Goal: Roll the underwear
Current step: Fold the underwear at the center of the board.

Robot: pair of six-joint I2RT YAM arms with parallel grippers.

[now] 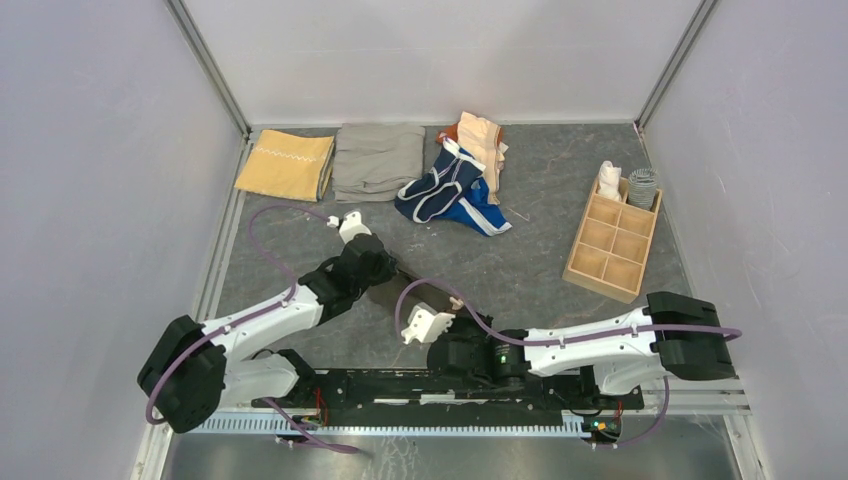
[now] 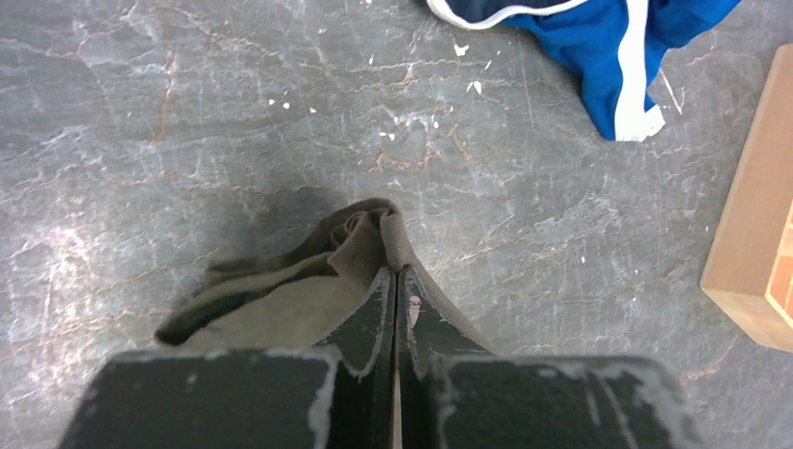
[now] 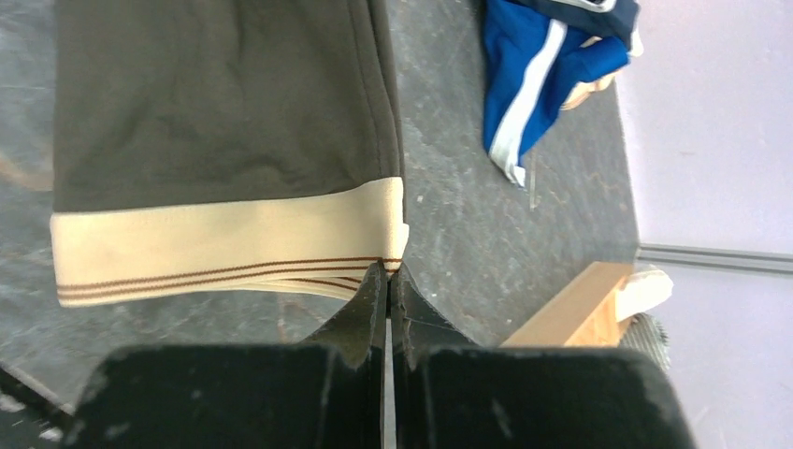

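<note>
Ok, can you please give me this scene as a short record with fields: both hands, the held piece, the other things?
left hand: shut on a bunched edge of the grey-brown underwear
right hand: shut on its tan waistband, at the corner
waiting pile: navy briefs, blue piece, peach piece
wooden tray: white roll, grey roll in far compartments
folded: mustard cloth, grey-khaki cloth

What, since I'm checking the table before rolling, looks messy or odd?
The navy white-trimmed briefs, bright blue piece and peach piece lie crumpled in one heap, unlike the neatly folded mustard-yellow cloth and grey-khaki cloth beside them.
</note>
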